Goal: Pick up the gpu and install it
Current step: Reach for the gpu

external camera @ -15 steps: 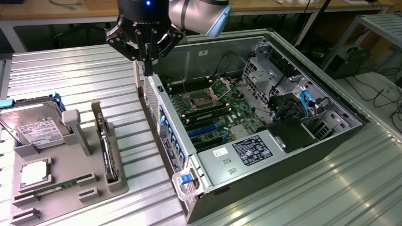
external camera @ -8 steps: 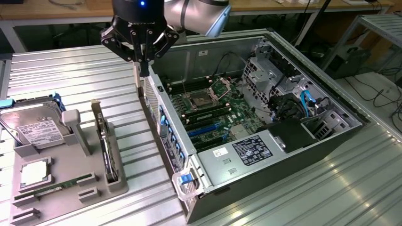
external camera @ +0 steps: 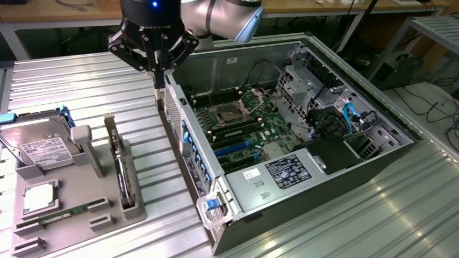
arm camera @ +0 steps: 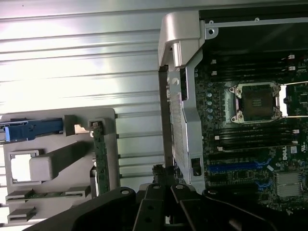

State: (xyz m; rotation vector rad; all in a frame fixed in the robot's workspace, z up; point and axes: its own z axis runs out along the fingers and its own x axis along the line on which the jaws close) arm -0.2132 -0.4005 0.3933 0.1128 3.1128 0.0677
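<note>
The gpu (external camera: 120, 166), a thin dark card with a pale metal end bracket, stands on edge in a slot of the grey parts tray (external camera: 79, 185). In the wrist view the gpu (arm camera: 99, 159) shows edge-on in that tray (arm camera: 108, 115). My gripper (external camera: 158, 94) hangs shut above the rear wall of the open computer case (external camera: 188, 145), toward the exterior view's right of the tray and apart from the gpu. I see nothing between its fingers. In the wrist view the gripper (arm camera: 161, 171) sits just outside that case wall (arm camera: 180, 120).
The tray also holds a silver hard drive (external camera: 40, 142), a square processor (external camera: 40, 196) and a green memory stick (external camera: 64, 212). Inside the case lie the motherboard (external camera: 244, 129) and its blue card slots (arm camera: 236, 167). A ribbed metal table (external camera: 373, 215) carries everything.
</note>
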